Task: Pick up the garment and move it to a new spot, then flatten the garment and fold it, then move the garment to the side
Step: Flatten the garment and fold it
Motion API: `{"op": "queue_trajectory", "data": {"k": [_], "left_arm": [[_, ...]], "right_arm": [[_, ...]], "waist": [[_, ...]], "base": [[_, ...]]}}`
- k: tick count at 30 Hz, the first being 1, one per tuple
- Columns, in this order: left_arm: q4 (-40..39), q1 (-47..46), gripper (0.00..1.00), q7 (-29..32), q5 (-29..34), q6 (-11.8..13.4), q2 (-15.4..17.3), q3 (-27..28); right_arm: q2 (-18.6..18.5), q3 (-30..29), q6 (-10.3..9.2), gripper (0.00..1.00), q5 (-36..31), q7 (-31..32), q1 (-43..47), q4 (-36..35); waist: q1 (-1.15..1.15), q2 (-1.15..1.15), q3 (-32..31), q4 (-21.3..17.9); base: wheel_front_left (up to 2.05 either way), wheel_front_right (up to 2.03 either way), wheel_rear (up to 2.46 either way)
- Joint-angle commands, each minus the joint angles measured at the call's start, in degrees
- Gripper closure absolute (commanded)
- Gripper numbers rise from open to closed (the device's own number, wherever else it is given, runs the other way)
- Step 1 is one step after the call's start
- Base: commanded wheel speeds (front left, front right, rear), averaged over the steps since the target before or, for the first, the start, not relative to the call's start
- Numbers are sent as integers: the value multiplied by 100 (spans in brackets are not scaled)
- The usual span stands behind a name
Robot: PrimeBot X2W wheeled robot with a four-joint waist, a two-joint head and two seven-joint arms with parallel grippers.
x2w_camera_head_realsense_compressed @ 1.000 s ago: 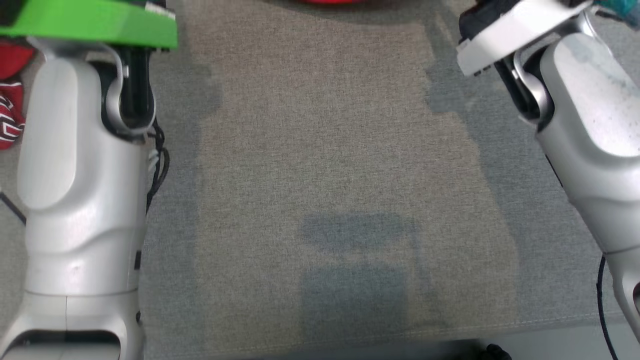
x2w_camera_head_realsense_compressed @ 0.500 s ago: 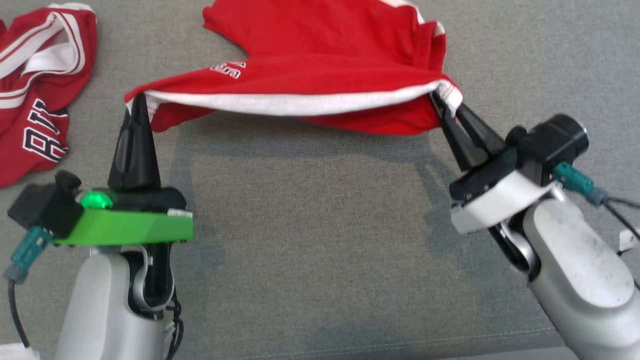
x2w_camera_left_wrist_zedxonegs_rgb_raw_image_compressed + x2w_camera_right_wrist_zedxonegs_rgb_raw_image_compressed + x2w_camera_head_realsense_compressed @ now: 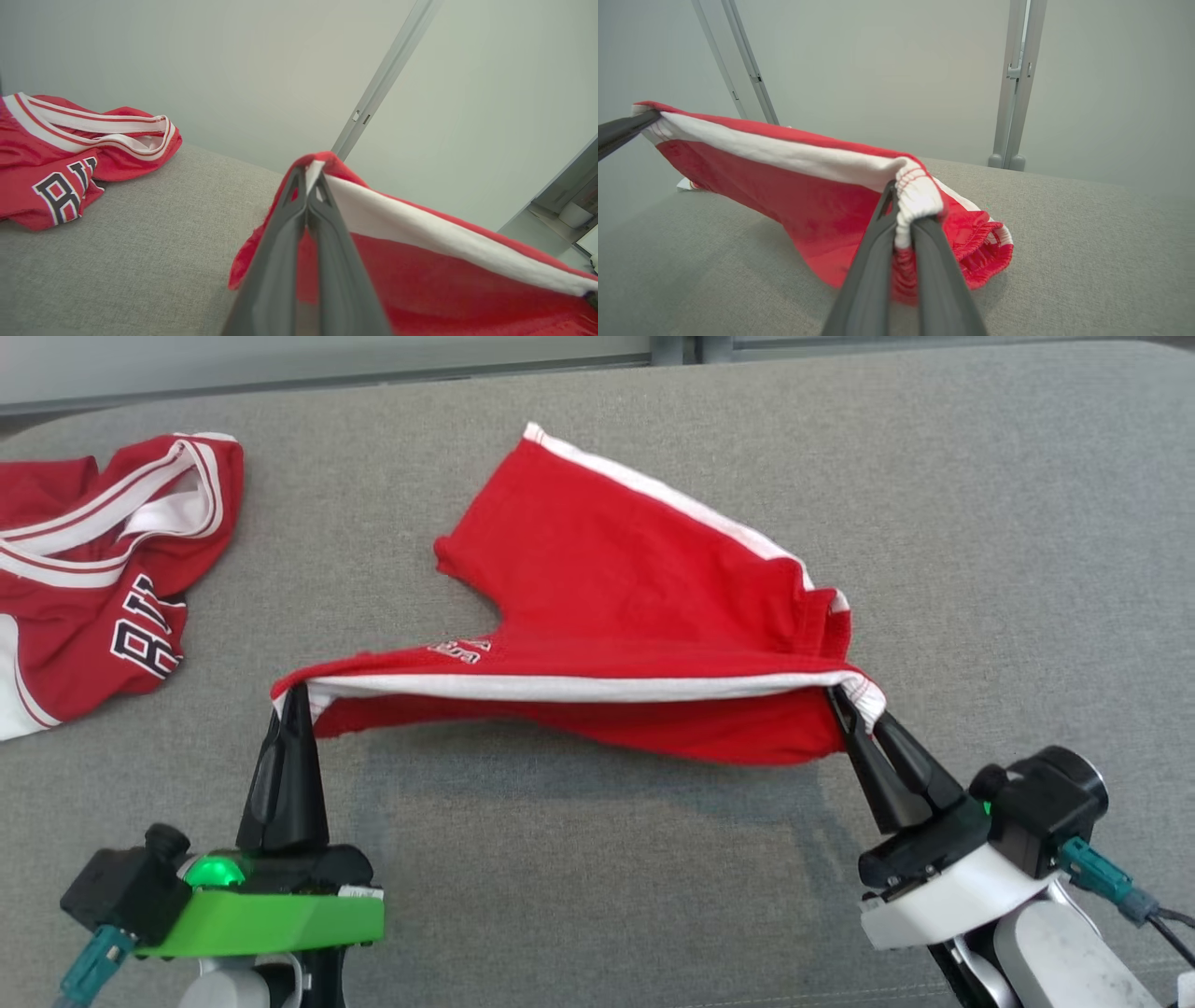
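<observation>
Two grippers hold the shorts (image 3: 653,644): my left gripper (image 3: 297,695) is clamped on a leg-hem corner and my right gripper on the waistband. The white side stripe runs side to side between them, lifted; the far side of the shorts trails away from me onto the surface (image 3: 597,877).

1. Your left gripper (image 3: 297,693) has two long, dark, tapering fingers on a bright green mount (image 3: 266,924) with a lit green lamp (image 3: 207,872).
2. Your right gripper (image 3: 848,702) has the same fingers on a white mount (image 3: 943,901).
3. Beside each mount you see a black camera block (image 3: 1050,807) and a teal connector (image 3: 1102,885).
</observation>
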Motion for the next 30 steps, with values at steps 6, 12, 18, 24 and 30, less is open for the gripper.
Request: {"op": "queue_trajectory", "data": {"k": [6, 12, 18, 24, 30], "left_arm": [[-425, 718, 100, 1, 96, 2, -74, 119], [-537, 937, 100, 0, 132, 38, -92, 57], [-197, 622, 100, 3, 163, 31, -70, -16], [487, -30, 100, 121, 66, 9, 31, -127], [1397, -1035, 100, 264, -8, -5, 178, -384]], "right_arm": [[104, -57, -8, 100, -131, -11, 798, -472], [165, -44, -7, 100, -40, -11, 1079, -580], [241, -1, -7, 100, 134, -11, 989, -316], [397, -44, -7, 100, 319, -11, 823, 29], [625, -56, -7, 100, 574, -11, 536, 413]], "waist": [[1, 2, -456, -162], [1, 2, -483, -288], [1, 2, -354, -393], [1, 2, -184, -427], [1, 2, 84, -554]], "base": [[0, 0, 0], [0, 0, 0], [0, 0, 0], [0, 0, 0], [0, 0, 0]]}}
